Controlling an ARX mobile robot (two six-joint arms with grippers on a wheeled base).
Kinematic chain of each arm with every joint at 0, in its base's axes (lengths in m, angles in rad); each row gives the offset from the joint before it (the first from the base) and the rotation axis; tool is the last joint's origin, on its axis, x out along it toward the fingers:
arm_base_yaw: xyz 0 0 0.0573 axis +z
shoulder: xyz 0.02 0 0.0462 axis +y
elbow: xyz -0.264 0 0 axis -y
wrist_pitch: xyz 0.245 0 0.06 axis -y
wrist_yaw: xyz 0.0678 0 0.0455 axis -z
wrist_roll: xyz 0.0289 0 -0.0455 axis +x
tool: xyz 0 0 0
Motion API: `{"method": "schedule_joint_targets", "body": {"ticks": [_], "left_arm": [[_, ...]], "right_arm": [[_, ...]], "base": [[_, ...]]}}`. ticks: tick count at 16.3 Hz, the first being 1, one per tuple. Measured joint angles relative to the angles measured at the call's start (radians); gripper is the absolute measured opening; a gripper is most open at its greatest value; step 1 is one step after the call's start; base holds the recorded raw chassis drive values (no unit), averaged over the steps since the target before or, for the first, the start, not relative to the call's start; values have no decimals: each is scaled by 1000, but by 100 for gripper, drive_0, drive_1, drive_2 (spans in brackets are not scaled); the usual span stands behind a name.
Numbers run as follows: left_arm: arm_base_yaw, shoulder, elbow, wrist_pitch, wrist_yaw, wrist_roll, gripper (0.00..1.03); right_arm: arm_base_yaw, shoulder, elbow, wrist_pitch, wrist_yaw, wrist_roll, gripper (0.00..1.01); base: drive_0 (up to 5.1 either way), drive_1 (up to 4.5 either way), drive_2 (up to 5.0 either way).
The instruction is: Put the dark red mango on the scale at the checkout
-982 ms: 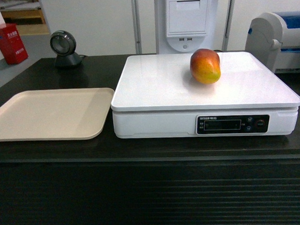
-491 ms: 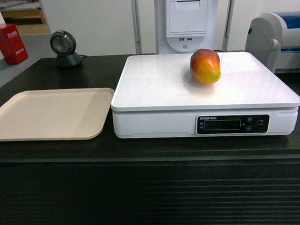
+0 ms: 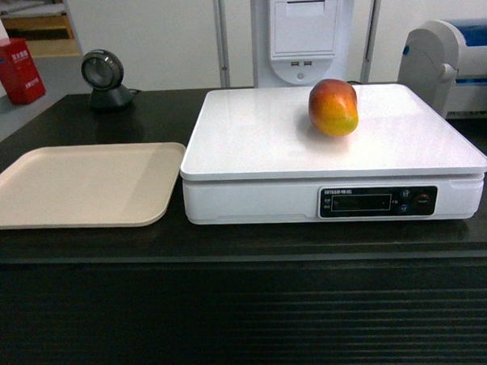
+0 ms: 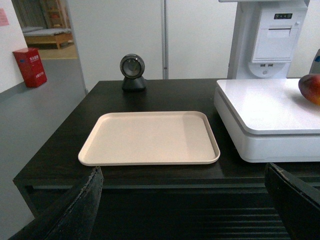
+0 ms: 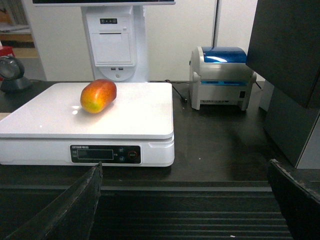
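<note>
The dark red mango [image 3: 333, 107] lies on the white platform of the scale [image 3: 266, 141], toward its back right; the right wrist view has the mango [image 5: 98, 96] on the scale [image 5: 125, 120] too, and its edge [image 4: 311, 88] peeks into the left wrist view. The scale stands on the black checkout [image 3: 233, 312] with its ribbed front. Neither gripper appears in the head view. My left gripper [image 4: 182, 207] is open and empty, held low in front of the counter. My right gripper [image 5: 185, 207] is likewise open with nothing between its fingers.
A beige tray [image 3: 82, 185] lies left of the scale. A round barcode scanner [image 3: 103, 78] stands at the back left, a receipt-printer stand [image 3: 304, 30] behind the scale, and a blue-topped label printer [image 5: 220, 77] to its right. A dark cabinet [image 5: 290, 75] rises at the far right.
</note>
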Motion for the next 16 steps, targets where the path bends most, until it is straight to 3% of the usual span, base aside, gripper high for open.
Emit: {"method": "schedule_joint_targets", "body": {"ticks": [16], "left_arm": [[0,0,0,0,0,0,98]], "right_arm": [[0,0,0,0,-1,0,98]], "base": [[0,0,0]]}}
